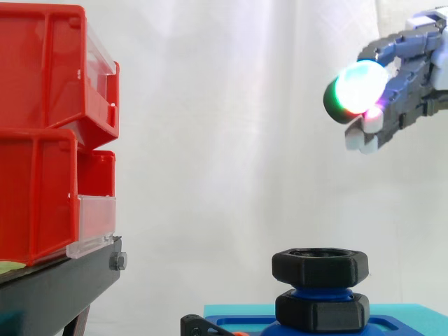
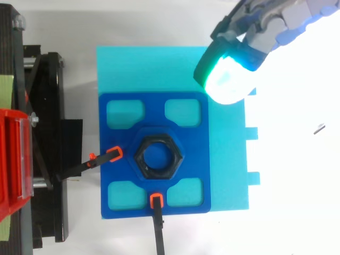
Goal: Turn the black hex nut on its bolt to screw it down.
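The hand (image 1: 404, 70) hangs high, fingers loosely extended and gripping nothing, pads glowing green and white. Well below it, off toward the red bins (image 1: 42, 140), sits the black hex nut (image 2: 158, 158), riding high on the blue bolt (image 1: 318, 289) above a second black nut (image 1: 321, 311). So there's thread left to run, I'd say. Orange-tipped clamps (image 2: 114, 154) pin the blue base plate (image 2: 154, 106), presumably so turning won't drag it.
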Robot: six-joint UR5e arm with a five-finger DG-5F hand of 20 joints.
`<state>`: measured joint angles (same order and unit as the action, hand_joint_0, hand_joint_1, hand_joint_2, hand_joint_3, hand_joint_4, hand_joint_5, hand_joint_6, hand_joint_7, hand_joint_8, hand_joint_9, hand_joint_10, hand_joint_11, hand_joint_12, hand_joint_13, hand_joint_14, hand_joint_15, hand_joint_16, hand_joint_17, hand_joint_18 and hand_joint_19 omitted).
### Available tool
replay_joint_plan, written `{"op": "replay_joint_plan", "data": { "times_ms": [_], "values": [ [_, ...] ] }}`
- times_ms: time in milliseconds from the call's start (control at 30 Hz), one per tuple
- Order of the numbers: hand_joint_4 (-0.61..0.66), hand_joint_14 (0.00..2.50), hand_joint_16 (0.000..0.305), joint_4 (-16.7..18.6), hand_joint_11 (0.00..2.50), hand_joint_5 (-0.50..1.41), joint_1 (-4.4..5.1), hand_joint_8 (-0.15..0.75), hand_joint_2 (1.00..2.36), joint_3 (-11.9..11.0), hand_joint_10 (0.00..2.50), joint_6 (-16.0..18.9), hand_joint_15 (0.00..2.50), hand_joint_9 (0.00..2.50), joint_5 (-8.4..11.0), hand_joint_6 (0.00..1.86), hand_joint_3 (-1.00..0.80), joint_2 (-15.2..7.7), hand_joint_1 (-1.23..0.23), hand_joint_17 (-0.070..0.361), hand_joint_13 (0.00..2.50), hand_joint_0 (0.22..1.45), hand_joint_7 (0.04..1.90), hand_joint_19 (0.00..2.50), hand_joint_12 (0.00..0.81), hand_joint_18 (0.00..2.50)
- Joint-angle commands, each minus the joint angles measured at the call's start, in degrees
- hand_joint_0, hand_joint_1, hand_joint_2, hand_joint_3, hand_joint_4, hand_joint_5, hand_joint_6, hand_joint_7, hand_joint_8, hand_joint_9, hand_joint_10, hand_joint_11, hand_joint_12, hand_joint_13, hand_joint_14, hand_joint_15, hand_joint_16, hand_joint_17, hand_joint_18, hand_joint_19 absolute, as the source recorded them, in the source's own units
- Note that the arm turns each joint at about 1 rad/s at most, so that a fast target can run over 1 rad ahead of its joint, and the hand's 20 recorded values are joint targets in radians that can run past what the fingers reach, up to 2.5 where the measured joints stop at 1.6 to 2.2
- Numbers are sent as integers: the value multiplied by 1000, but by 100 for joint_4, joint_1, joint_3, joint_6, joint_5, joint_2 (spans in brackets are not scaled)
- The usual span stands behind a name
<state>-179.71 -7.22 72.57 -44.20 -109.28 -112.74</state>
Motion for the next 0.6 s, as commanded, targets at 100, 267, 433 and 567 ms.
{"op": "replay_joint_plan", "data": {
  "times_ms": [100, 267, 433, 567],
  "values": [
    [129, 0, 50, 322, 34, -175, 133, 206, 1000, -6, 0, -309, 0, 673, 240, 501, -500, -116, -552, 113, 442, 529, 614, 229, 305, 385],
    [114, 0, 50, 472, 10, -180, 247, 202, 1000, 3, 0, -423, 0, 620, 354, 501, -500, -310, -555, 113, 429, 532, 616, 240, 307, 374],
    [108, 0, 50, 762, 15, -180, 361, 205, 1000, 3, 0, -467, 0, 616, 363, 501, -500, -556, -555, 113, 427, 532, 622, 241, 310, 373],
    [115, 0, 50, 1175, 22, -178, 449, 206, 1000, -6, 0, -467, 0, 615, 442, 501, -500, -723, -555, 113, 422, 533, 625, 241, 309, 373]
  ]
}}
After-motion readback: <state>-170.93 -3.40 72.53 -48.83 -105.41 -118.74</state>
